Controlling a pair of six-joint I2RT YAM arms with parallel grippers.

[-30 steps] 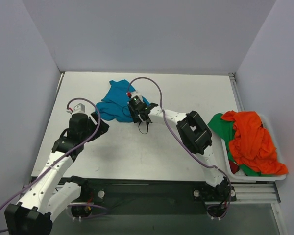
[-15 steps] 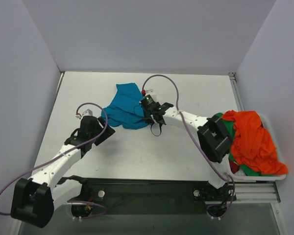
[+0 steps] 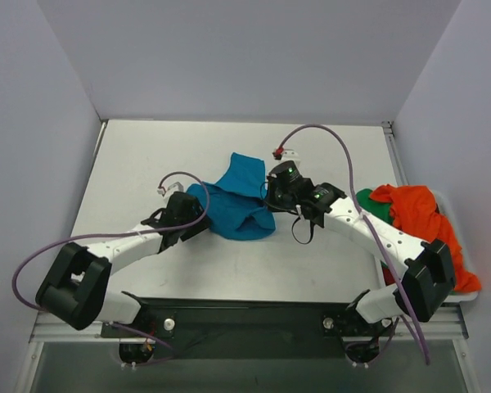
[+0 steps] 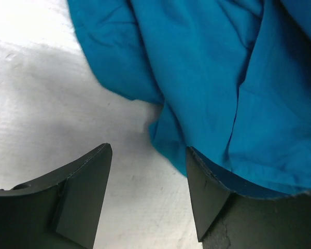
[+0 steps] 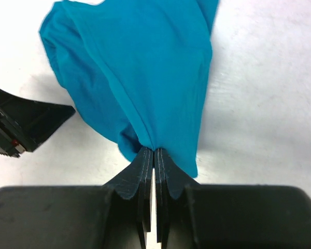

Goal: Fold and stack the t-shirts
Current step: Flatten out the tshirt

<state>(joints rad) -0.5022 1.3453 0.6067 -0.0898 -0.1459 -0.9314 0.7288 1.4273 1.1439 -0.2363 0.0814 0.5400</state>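
Note:
A teal-blue t-shirt [image 3: 244, 205] lies bunched on the table's middle. My right gripper [image 3: 272, 191] is shut on a pinch of its right edge, and in the right wrist view the cloth [image 5: 145, 67] hangs stretched away from the closed tips [image 5: 154, 151]. My left gripper [image 3: 203, 224] is open at the shirt's left edge. In the left wrist view its jaws [image 4: 147, 150] stand apart over bare table, with a fold of the shirt [image 4: 223, 78] beneath and beyond the right finger [image 4: 207, 192]. The orange-red t-shirt [image 3: 421, 225] and a green one [image 3: 367, 205] lie heaped at the right.
A white tray [image 3: 473, 286] at the table's right edge holds the orange-red and green heap. The right arm's elbow [image 3: 430, 278] stands in front of it. The left gripper's black body [image 5: 26, 124] shows at the left of the right wrist view. Grey walls close in the table.
The right gripper shut on the teal shirt and dragged it rightward and nearer. The left arm stretched out low to the right, following the shirt's left edge, its jaws narrowing a little.

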